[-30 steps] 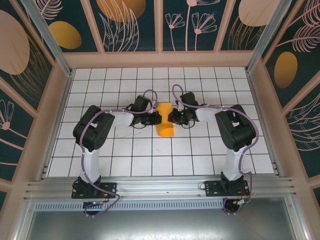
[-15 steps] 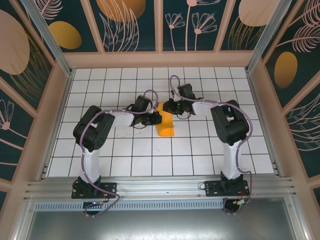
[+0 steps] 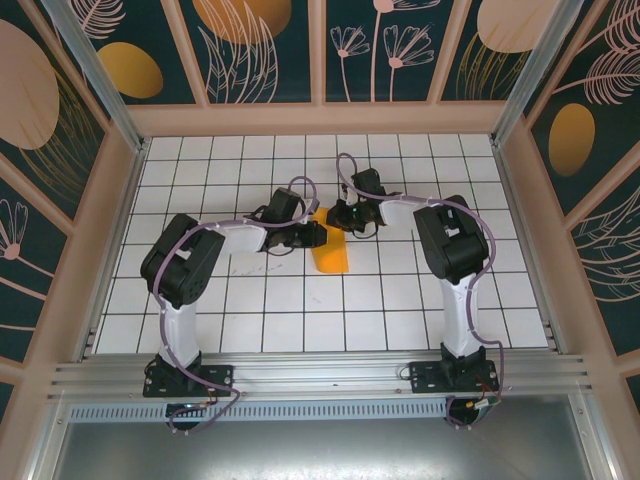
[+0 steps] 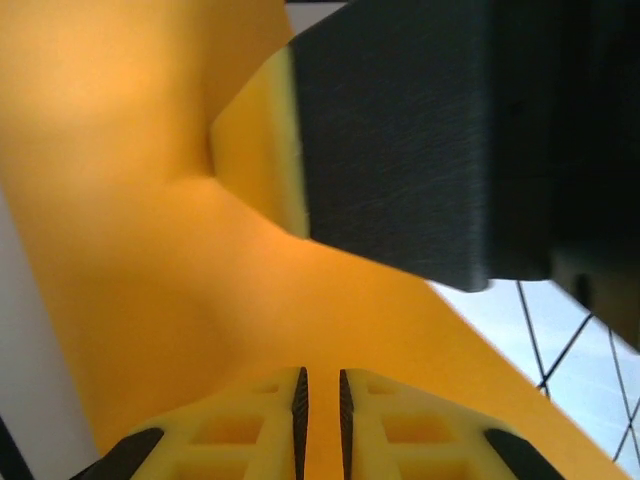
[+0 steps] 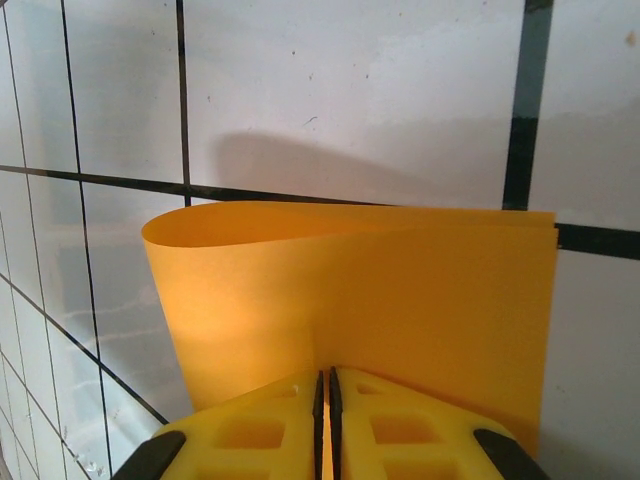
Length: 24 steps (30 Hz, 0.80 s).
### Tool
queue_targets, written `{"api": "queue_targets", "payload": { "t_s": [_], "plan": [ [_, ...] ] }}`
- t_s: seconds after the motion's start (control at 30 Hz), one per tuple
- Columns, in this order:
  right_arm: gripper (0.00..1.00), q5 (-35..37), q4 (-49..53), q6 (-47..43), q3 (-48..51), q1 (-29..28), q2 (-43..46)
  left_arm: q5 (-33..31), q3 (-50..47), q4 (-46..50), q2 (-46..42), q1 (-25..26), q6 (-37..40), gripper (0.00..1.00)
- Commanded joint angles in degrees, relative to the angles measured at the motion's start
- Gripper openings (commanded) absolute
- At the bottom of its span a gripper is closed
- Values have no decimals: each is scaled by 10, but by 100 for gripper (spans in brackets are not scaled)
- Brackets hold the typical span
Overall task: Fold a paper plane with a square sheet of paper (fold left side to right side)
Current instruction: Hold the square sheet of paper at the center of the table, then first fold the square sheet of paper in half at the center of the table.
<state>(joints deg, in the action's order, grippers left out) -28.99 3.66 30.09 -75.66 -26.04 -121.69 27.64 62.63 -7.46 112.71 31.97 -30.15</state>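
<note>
- Right at the fingertips of the left gripper (image 4: 320,385), we see the yellow pads (image 4: 230,430) standing a narrow slit apart. The grip is slack rather than clamped, and orange-yellow paper runs into the slit.
- Just ahead of those pads, the square sheet of paper (image 4: 130,200) spreads to the front and left. It is blurred by closeness, so we cannot make out its folds from here.
- Farther ahead and to the right of that gripper, a black textured block (image 4: 400,130) with a yellow face touches the sheet. We cannot tell which part it is.
- At the right gripper (image 5: 324,385), we find the pads closed to a hairline, over the sheet's surface, which runs on beneath them.
- Ahead of these fingertips the sheet stands doubled over. We see a rounded loop to the gripper's left and two straight edges lying together to its right.
- Beyond the sheet we see the white tiled table (image 5: 350,80) with its dark grid lines.
- From above, we see both grippers meeting almost tip to tip at the far end of the folded sheet. The left one sits at its left edge and the right one at its far right corner. The rest of the sheet lies on the table, stretching from the grippers back toward the arm bases (image 3: 190,378).
- Farthest beyond the grippers stands the dark patterned wall (image 3: 260,50).
</note>
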Motion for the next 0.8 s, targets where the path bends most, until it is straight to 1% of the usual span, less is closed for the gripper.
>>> {"api": "queue_targets", "payload": {
  "t_s": [0.0, 0.2, 0.47, 0.57, 0.77],
  "plan": [
    [13, 31, 50, -12, 6, -2, -25, 15, 1, 12, -8, 5, 13, 20],
    [13, 33, 51, -11, 4, -3, -24, 9, 0, 22, 15, 15, 22, 20],
    [13, 36, 58, -10, 0, -4, -24, -6, -10, 49, 20, 20, 39, 17],
    [13, 37, 59, -10, 1, -5, -25, -7, -20, 49, 17, 21, 42, 15],
    [13, 38, 61, -9, -3, -4, -28, 4, -54, 41, -4, 25, 44, 9]
  ]
}}
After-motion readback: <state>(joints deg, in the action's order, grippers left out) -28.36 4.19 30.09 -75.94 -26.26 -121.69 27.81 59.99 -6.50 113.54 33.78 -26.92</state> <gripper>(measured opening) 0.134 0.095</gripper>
